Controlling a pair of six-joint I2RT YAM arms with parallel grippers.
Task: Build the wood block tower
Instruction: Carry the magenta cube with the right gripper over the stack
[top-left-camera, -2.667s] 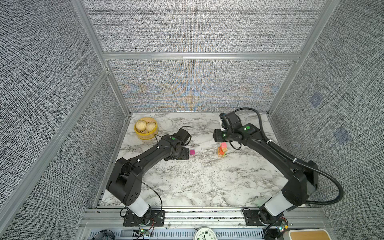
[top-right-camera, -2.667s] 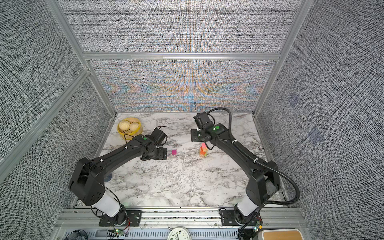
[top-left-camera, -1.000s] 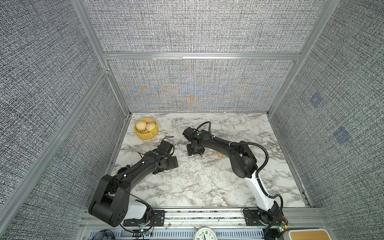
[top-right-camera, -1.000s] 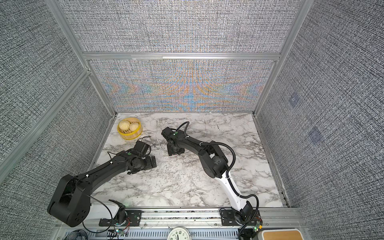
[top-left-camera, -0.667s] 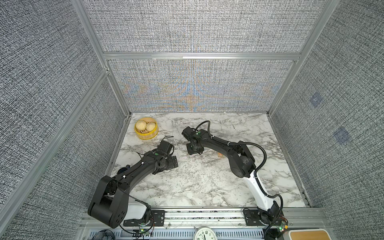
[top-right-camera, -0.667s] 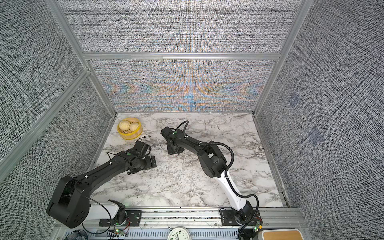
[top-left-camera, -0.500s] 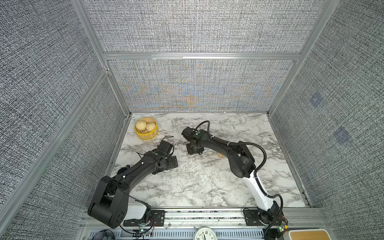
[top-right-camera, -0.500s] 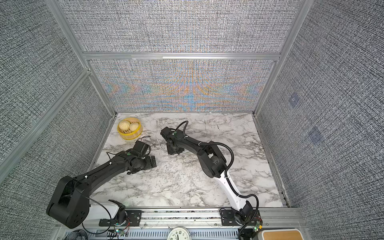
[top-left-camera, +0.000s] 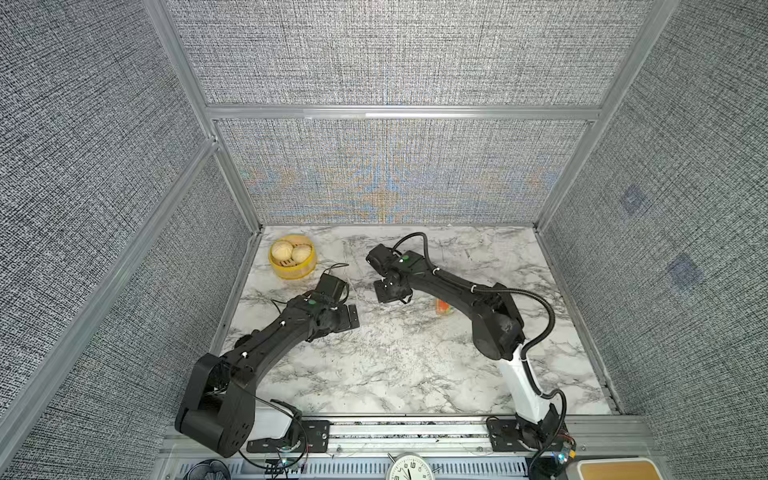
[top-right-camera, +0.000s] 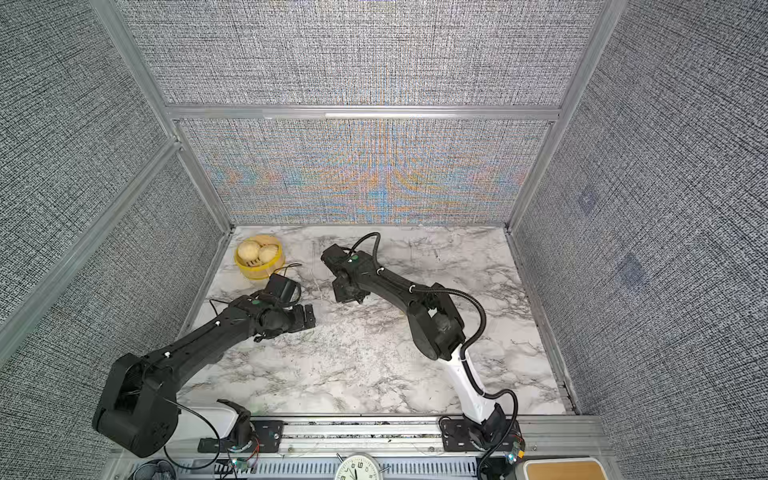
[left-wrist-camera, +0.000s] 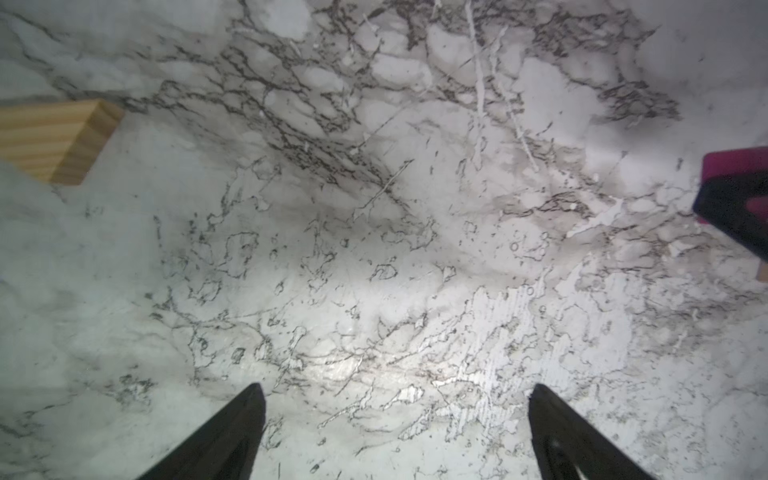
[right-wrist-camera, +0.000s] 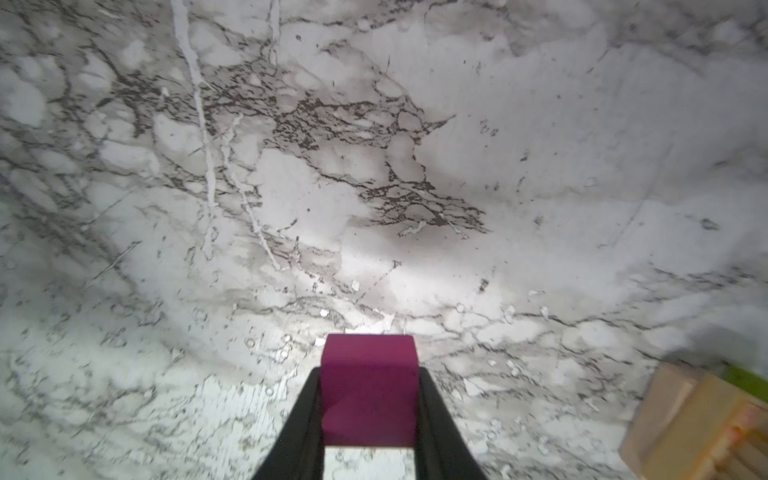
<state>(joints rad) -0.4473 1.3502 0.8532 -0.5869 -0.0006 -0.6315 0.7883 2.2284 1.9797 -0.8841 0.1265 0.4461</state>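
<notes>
Fingers (right-wrist-camera: 301, 415) of the right pincer (right-wrist-camera: 369, 374) are clenched on a magenta cube (right-wrist-camera: 370, 395), which is pressed on two opposite sides. Whether the cube is raised off the marble desk (right-wrist-camera: 415, 166) cannot be told. In both top views this pincer is found to the right of the bamboo steamer (top-left-camera: 293, 272), a little nearer the front rail than the steamer, and the cube itself is hidden there under the wrist. Two buns (top-left-camera: 282, 250) are seen inside the steamer.

The tower (right-wrist-camera: 685, 424) is caught, blurred, at the edge of the right wrist view. Tan pieces are made out low in it, with a lime-green sliver and an orange edge beside them. In a top view only an orange bit of it is shown beside the right forearm, farther from the steamer than the right pincer.

The left pincer (left-wrist-camera: 395, 388) is released. Its fingers are spread wide, nothing is held between them, and only bare marble is seen there. It is placed near the steamer, on the steamer's front side. A tan block (left-wrist-camera: 54, 141) is seen lying flat on the desk in the left wrist view. How it lies from the steamer cannot be told.
</notes>
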